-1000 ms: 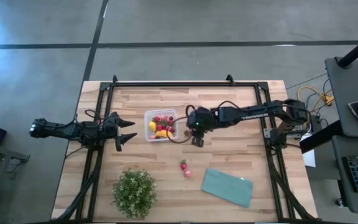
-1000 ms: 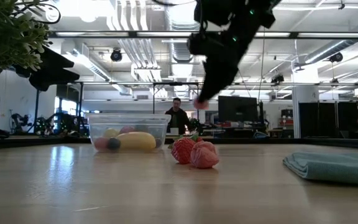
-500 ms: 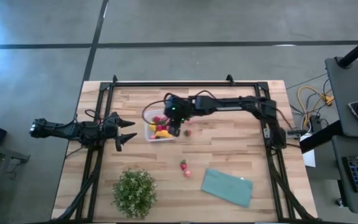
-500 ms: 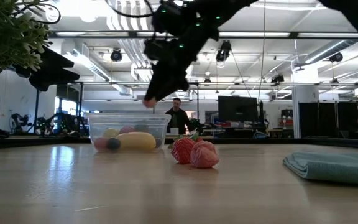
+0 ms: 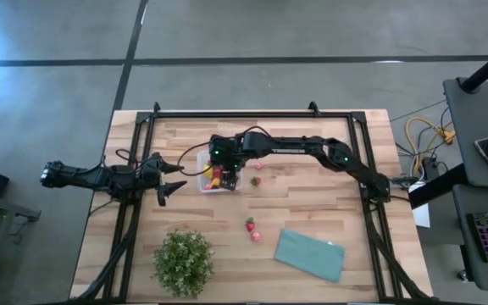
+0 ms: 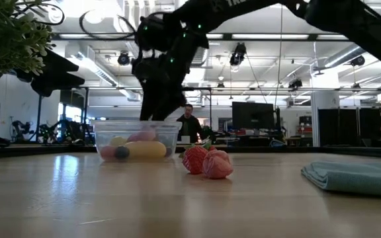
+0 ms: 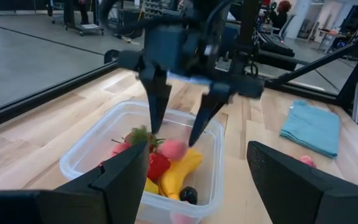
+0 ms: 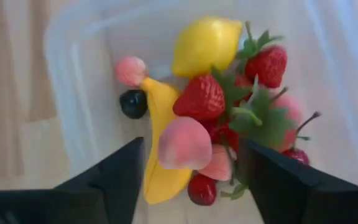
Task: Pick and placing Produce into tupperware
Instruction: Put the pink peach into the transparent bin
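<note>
Butcher-block wood table (image 5: 312,203), black frame rails running along its left, right and far edges. Along the near edge sit the leafy green potted plant (image 5: 182,261) toward the left corner and the folded teal cloth (image 5: 310,254) right of the middle, with bare wood between them. Just behind that gap, two loose strawberries (image 5: 252,229) lie touching each other, and there's open board all around them. Further back, around mid-table and a bit left, is the clear tupperware (image 5: 202,174), already holding a banana (image 8: 158,149), a lemon (image 8: 205,45), a pale pink fruit (image 8: 183,143), a dark berry and several strawberries. Two more fruits, one red and one pink, sit on the wood just right of the tub.

The right gripper (image 5: 219,172) hangs straight over the tub with its fingers spread apart and nothing between them; the pink fruit lies right under them. The left gripper (image 5: 173,178) waits at the left edge, fingers apart too, holding nothing.

The right arm is labelled "TROSSEN".
</note>
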Robot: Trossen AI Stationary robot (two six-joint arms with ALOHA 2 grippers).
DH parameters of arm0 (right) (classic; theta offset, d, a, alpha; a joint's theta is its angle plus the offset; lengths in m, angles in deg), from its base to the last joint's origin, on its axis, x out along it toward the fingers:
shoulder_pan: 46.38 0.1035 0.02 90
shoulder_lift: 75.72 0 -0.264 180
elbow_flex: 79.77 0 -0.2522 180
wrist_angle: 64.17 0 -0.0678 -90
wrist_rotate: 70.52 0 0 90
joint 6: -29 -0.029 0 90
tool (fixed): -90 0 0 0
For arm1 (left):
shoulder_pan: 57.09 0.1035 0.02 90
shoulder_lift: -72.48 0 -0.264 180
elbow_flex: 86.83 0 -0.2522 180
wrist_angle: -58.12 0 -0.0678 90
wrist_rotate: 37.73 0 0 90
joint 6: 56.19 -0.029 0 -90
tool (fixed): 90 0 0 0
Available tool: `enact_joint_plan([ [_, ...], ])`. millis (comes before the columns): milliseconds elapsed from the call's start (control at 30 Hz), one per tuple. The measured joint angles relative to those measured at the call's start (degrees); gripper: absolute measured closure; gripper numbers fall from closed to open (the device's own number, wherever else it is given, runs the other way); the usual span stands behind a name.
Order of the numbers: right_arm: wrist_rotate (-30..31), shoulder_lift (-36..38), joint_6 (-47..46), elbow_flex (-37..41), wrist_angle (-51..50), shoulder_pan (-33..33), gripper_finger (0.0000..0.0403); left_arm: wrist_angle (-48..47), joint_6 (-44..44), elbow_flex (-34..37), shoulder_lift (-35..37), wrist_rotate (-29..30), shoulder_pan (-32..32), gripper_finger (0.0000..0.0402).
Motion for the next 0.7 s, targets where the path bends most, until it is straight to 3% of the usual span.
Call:
enact_joint_plan([
  [200,2.91,6.13,2.55,-0.34,-2.63,0.47,0.0114,-0.02,0.01,0.0,-0.17,0.02,0.0,0.0143],
  [333,6.65,16.15,2.1,6.43,-2.43,0.43,0.0114,0.18,-0.01,0.0,-0.04,0.0,0.0,0.0143],
  [467,12.14,28.3,-2.26,22.57,-0.17,1.22,0.0127,0.09,-0.01,0.0,-0.02,0.0,0.0,0.0143],
  [700,18.13,50.79,-22.34,54.69,14.57,8.82,0.0148,0.12,-0.01,0.0,-0.07,0.0,0.0,0.0143],
])
